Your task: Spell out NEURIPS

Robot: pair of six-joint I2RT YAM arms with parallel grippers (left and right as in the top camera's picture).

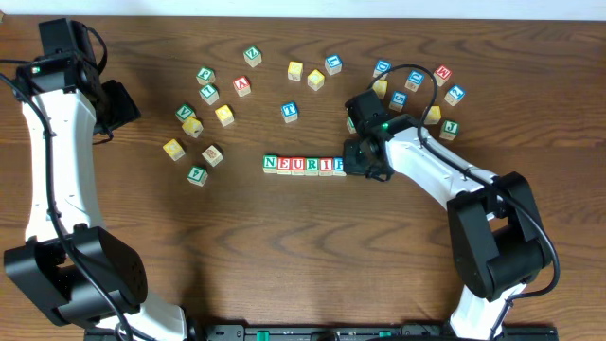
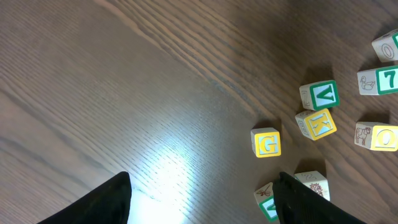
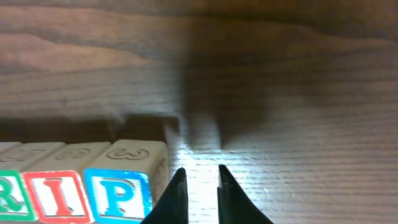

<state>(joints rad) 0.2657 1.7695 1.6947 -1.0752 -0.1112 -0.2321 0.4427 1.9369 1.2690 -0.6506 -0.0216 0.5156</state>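
Six in row: NEURIP cubes (image 1: 303, 165), mid-table, left to right
Open slot: just right of P cube (image 3: 118, 196)
Right gripper (image 3: 198, 186): beside that slot, jaws narrow, empty, nearer arm
Left gripper (image 2: 202, 186): wide, empty, far off

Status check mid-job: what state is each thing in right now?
NEURIP row: six cubes lined up, S missing.
P cube: end of row, not gripped.
right gripper: jaws all but shut, empty, beside P cube.
left gripper: jaws open, empty, off to the side.
loose cubes: scattered, none held.
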